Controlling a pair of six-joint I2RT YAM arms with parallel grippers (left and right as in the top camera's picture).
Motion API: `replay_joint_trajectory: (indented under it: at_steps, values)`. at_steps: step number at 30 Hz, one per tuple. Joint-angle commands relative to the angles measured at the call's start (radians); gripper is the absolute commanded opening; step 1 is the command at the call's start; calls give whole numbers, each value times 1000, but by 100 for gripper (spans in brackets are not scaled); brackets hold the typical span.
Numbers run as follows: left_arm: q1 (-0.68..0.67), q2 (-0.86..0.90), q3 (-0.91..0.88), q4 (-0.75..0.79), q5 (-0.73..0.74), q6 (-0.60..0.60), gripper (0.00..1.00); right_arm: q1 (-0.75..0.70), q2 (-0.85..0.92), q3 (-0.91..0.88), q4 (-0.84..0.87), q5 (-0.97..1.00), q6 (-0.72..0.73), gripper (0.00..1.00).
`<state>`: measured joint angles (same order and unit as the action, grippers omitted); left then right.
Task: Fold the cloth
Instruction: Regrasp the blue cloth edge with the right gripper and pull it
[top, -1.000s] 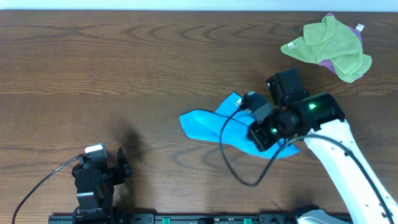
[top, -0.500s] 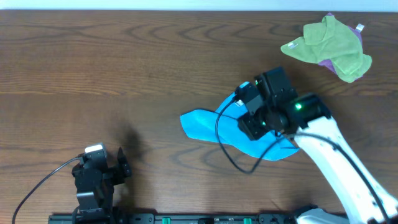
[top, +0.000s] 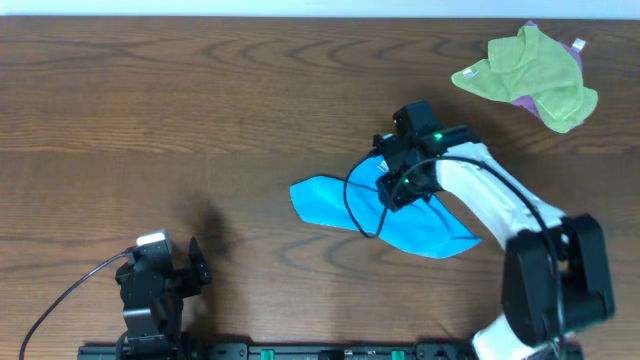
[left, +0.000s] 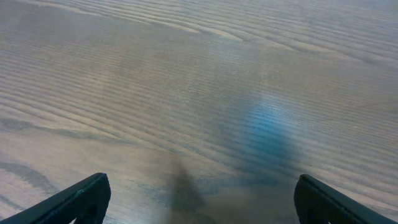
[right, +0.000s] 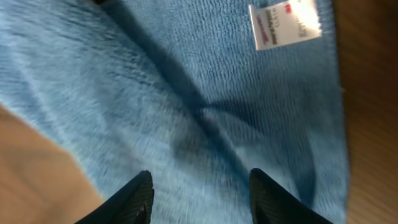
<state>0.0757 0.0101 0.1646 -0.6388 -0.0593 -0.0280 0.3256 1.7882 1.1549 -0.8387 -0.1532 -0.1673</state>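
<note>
Tabletop (top: 200, 100) bears the cloth (top: 320, 200) beneath released right end effector (right: 201, 193); green cloth (top: 520, 70) apart.

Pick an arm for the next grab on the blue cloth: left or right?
Right, likely. The right gripper hangs open over the cloth, white tag in view; the left gripper sits far off over the table.

A dark brown wooden table (top: 200, 100) carries three cloths. A blue cloth (top: 325, 200) lies rumpled and partly flattened right of centre. In the far right corner sits a bunched green cloth (top: 525, 70), with a purple cloth (top: 521, 100) peeking from beneath it.
</note>
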Motion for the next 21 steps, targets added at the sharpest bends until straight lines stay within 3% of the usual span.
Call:
replay_joint_trajectory:
  at_steps: [1, 21]
  values:
    - [2, -6, -9, -1, 1, 6, 95, -19, 37, -7, 15, 14, 13, 50]
    - [2, -6, -9, -1, 1, 5, 95, -45, 66, -7, 133, 105, -5, 51]
